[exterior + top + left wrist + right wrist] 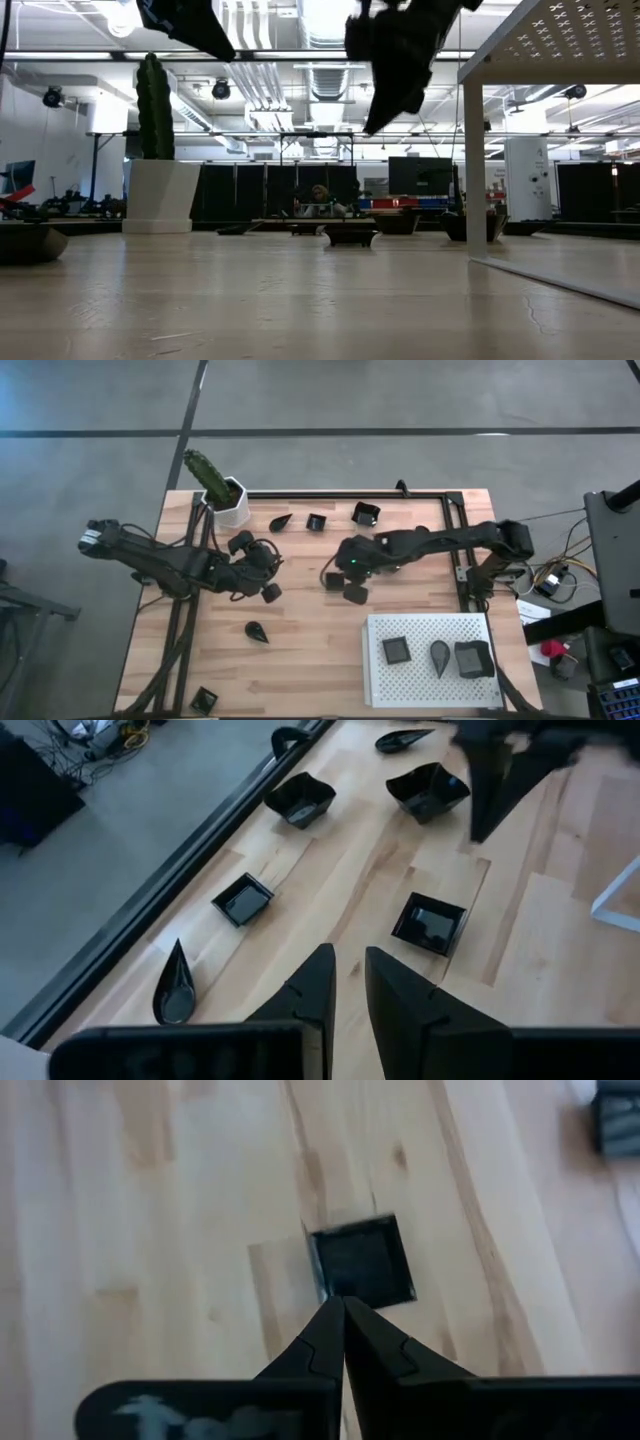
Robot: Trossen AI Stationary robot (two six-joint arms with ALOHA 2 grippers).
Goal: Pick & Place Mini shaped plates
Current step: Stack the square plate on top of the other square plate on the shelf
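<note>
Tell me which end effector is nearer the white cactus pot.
Left. The left end effector sits just below and right of the cactus pot; the right end effector is farther right, mid-table.

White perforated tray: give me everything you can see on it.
The white perforated tray is a rectangular, matte white panel, metal-looking, dotted with small holes and raised on thin legs, as the low view shows. It sits flat at the table's near right corner. Three dark mini plates rest on it in a row: a square one, a teardrop one and a larger square one. No claw touches it.
</note>
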